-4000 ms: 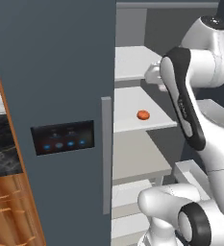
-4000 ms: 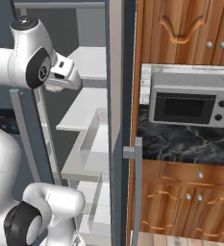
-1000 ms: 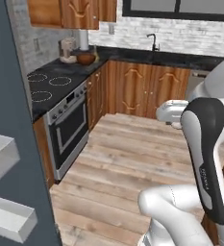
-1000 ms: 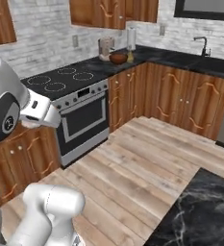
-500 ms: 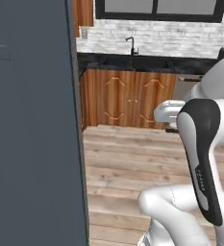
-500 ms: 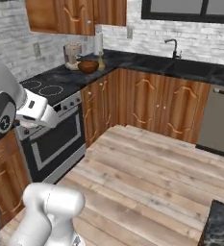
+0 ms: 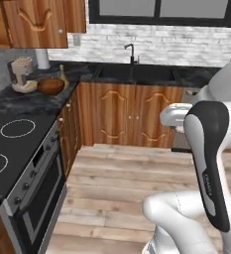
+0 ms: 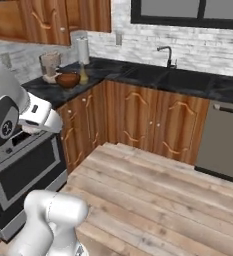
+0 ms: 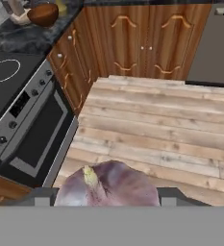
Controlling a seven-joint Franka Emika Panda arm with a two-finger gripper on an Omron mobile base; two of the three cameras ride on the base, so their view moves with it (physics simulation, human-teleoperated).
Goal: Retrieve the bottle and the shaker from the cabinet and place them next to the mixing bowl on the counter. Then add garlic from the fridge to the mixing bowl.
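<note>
floor [image 9: 152,129]: matt wood planks | counter [image 7: 23,101]: glossy dark marble | garlic [image 9: 108,185]: smooth purplish skin

You get even, flat rendered light across all three views, bright enough to read everything, with no clear single source. The window [image 7: 161,10] at the top of the left base view is a pale grey and throws no beam. Shadows are faint, just soft darkening beneath the cabinets. The black counter [image 8: 138,75] shows a weak sheen, no harsh glare. Everything is slightly soft and pixelated; the garlic [image 9: 108,185] at the bottom of the hand view looks blurriest.
</note>
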